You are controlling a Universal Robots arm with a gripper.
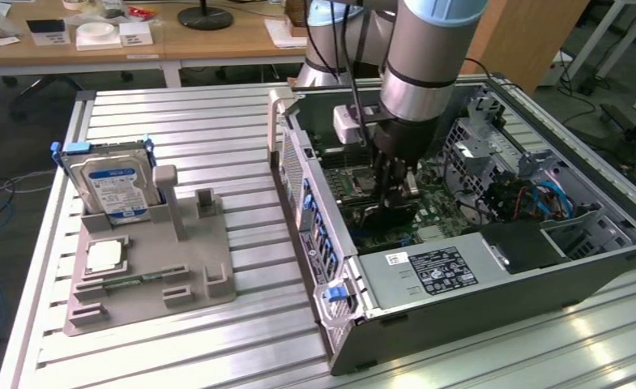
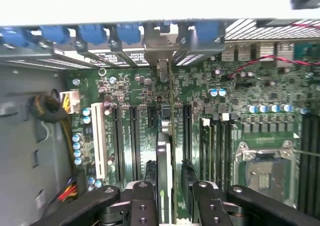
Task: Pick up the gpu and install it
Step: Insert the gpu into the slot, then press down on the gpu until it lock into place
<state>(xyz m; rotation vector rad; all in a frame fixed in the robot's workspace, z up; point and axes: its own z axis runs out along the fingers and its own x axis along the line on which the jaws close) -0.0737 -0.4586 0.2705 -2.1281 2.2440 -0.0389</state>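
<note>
Gripper [image 2: 167, 198] is clamping the gpu [image 2: 163, 161] edge-on, so you are lining its bracket with the motherboard [image 2: 125, 93] slot inside the case [image 1: 491, 275].

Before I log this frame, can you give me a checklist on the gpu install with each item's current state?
1. Gpu held: ok. The gripper is shut on the gpu, seen edge-on between the fingers.
2. Arm inside the case: ok. The gripper is down in the open case, over the motherboard.
3. Bracket end toward the rear slots: ok. The gpu's metal bracket sits at the row of blue clips.
4. Gpu lined up along the slots: ok. It runs parallel to the white slot.
5. Gpu seated fully: cannot tell.
6. Other parts untouched: ok. The hard drive stands in the grey holder outside the case.
</note>
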